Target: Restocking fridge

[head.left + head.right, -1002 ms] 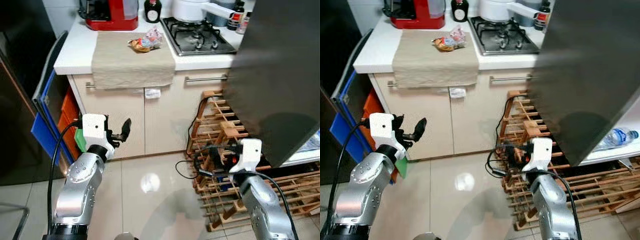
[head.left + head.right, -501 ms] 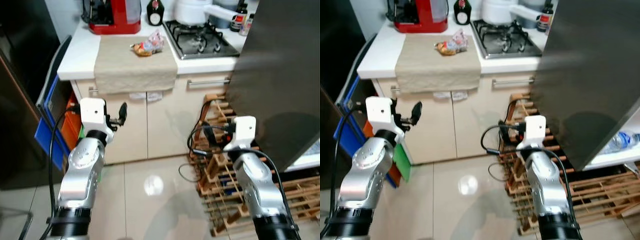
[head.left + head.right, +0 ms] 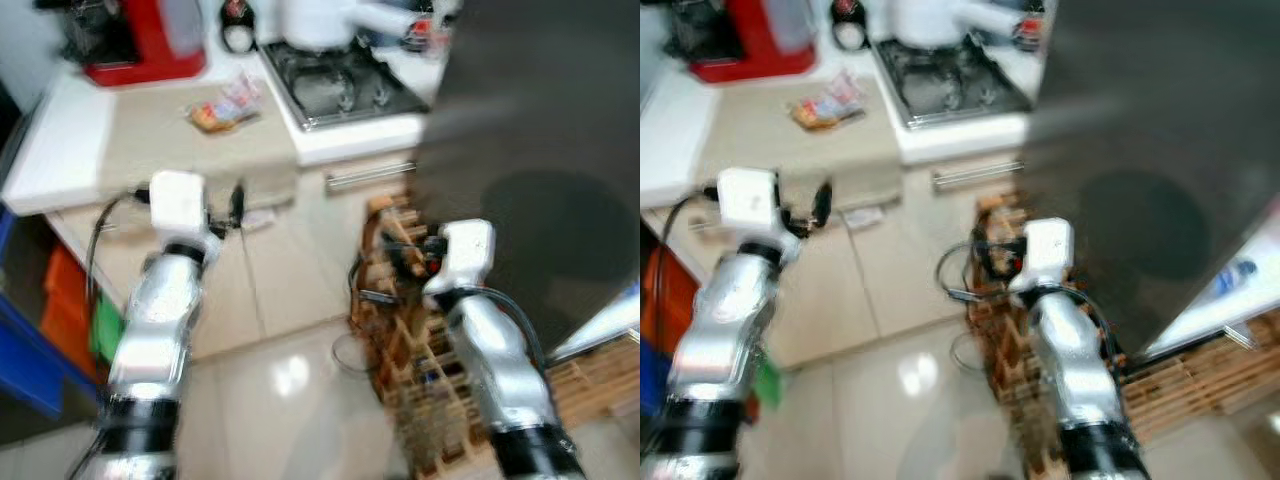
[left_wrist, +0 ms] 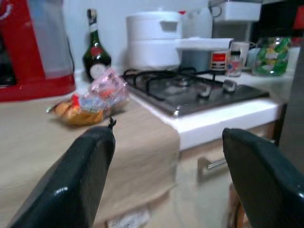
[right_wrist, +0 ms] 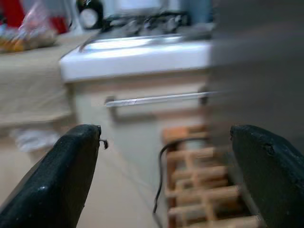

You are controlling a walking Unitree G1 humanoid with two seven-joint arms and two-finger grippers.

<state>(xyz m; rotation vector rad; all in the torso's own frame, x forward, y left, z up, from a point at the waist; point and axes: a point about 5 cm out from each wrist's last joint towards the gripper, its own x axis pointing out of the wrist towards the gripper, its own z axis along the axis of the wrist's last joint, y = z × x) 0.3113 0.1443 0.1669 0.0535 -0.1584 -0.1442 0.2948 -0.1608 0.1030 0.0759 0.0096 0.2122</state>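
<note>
A clear bag of snacks [image 3: 222, 108] lies on a beige cloth [image 3: 150, 150] on the white counter; the same bag [image 4: 90, 102] is ahead of the left wrist camera. My left gripper [image 3: 235, 205] is raised to the counter's front edge, open and empty, with wide-spread fingers [image 4: 80, 175]. My right gripper [image 3: 990, 258] is open and empty in front of the wooden rack [image 3: 400, 300], beside the dark fridge door [image 3: 540, 130]. A water bottle [image 3: 1237, 272] lies on a white fridge shelf at the right. The head views are blurred.
A gas hob [image 3: 335, 85] with a white pot [image 4: 154, 40] sits right of the cloth. A red coffee machine [image 3: 140, 40] and a dark bottle [image 4: 96, 52] stand at the back. Cabinet doors with a metal handle [image 5: 152, 99] are below; blue and orange boards [image 3: 25, 340] stand left.
The camera has swung and the picture has blurred. Both arms have risen; the left gripper is now level with the counter edge. Both grippers stay open and empty.
</note>
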